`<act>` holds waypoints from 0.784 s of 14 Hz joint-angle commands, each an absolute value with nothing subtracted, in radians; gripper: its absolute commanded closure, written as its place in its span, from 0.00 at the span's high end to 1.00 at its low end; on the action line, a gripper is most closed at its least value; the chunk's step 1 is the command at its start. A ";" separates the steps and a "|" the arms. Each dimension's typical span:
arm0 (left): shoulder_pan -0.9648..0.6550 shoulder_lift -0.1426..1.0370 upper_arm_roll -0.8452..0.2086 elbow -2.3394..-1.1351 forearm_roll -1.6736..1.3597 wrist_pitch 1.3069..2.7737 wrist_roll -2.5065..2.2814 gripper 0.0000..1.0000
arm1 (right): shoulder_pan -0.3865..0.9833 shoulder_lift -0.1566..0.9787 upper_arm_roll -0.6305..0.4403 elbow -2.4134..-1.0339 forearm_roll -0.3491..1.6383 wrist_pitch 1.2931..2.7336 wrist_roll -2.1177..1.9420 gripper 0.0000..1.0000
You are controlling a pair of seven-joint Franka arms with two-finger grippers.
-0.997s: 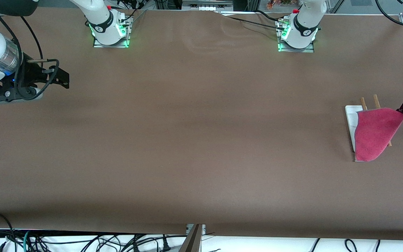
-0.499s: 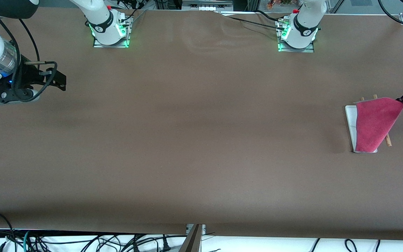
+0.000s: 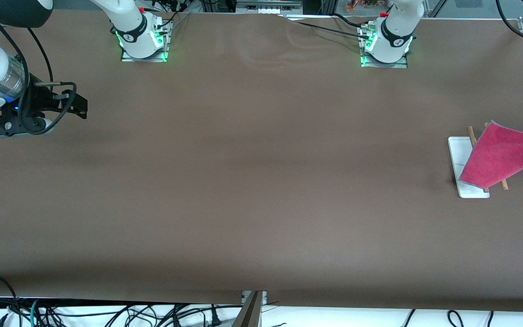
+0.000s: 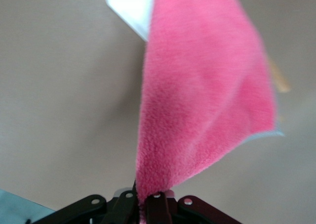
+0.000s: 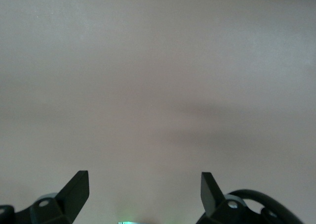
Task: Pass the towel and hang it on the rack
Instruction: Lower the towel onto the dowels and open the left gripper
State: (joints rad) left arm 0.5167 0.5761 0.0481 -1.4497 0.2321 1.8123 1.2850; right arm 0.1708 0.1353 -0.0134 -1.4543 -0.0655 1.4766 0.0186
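The pink-red towel (image 3: 500, 154) hangs in the air over the rack, stretched out from one corner. My left gripper (image 4: 146, 205) is shut on that corner; in the front view it is almost wholly past the picture's edge. The towel (image 4: 207, 85) fills much of the left wrist view. The rack's white base (image 3: 459, 156) lies flat on the table with a brown rod (image 3: 471, 134) showing above the towel and a rod end (image 3: 504, 184) below it. The base (image 4: 131, 6) also shows in the left wrist view. My right gripper (image 3: 80, 106) is open and empty (image 5: 144, 179), waiting over the right arm's end of the table.
The brown table cover (image 3: 261, 181) is bare across its middle. The two arm bases (image 3: 143, 41) (image 3: 386, 43) stand along the table's edge farthest from the front camera. Cables (image 3: 107, 313) lie past the edge nearest it.
The left gripper has drawn the towel toward the left arm's end, leaving the front view. The towel's hanging tip has risen off the base. The right gripper has hardly moved.
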 commanded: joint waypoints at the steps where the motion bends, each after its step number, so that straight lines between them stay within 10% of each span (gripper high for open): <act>1: 0.528 0.641 0.046 -1.404 0.252 1.884 1.307 0.00 | 0.169 0.120 -0.005 -1.473 -0.083 1.500 0.028 1.00; 3: 0.525 0.641 0.046 -1.402 0.250 1.887 1.304 0.00 | 0.169 0.120 -0.006 -1.473 -0.080 1.514 0.028 1.00; 5: 0.528 0.652 0.044 -1.402 0.235 1.890 1.305 0.99 | 0.170 0.120 -0.006 -1.473 -0.083 1.511 0.028 1.00; 11: 0.505 0.637 0.031 -1.347 0.235 1.882 1.296 1.00 | 0.166 0.120 -0.009 -1.473 -0.074 1.506 0.029 1.00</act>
